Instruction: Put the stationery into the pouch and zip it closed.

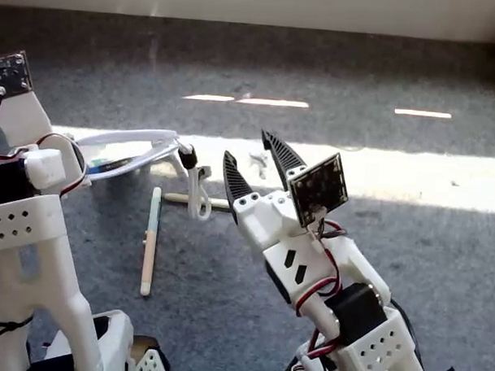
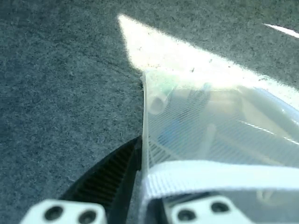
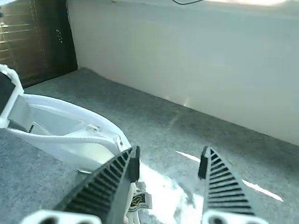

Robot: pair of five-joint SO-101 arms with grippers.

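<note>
High view: on rough grey felt (image 1: 432, 257), the left gripper (image 2: 140, 158) pinches the rim of a translucent white mesh pouch (image 1: 127, 153), the right gripper (image 1: 247, 149) spreads ribbed black fingers (image 3: 107, 182) empty beside its mouth, and a slim pale pen (image 1: 150, 239) lies nearby.

Left arm (image 1: 30, 227): I stood upright, with my left gripper (image 2: 140, 158) clamped on the edge of the pouch (image 2: 210, 130). Right arm (image 1: 310, 261): I leaned forward, raised, with my right gripper (image 1: 258, 168) spread wide, its black toothed fingers (image 3: 110, 182) well apart.
</note>
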